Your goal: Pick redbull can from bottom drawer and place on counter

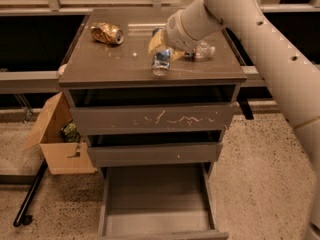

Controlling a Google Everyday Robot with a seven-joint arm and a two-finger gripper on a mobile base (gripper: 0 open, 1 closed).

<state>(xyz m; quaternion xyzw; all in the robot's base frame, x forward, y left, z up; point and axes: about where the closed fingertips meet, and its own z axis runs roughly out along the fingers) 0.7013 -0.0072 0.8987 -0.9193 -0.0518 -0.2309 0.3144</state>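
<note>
The redbull can [161, 62], slim silver-and-blue, is held above the counter near its front edge. My gripper [161, 46] comes down from the upper right and is shut on the can's upper part, its yellowish fingers [155, 40] on either side. The bottom drawer [155, 201] is pulled out below the cabinet and its tray is bare.
A gold-brown dented can [106, 33] lies at the counter's back left. A clear plastic bottle [202, 49] lies behind my gripper. The top drawer's front [160, 119] has white scratches. An open cardboard box [57, 141] sits on the floor at the left.
</note>
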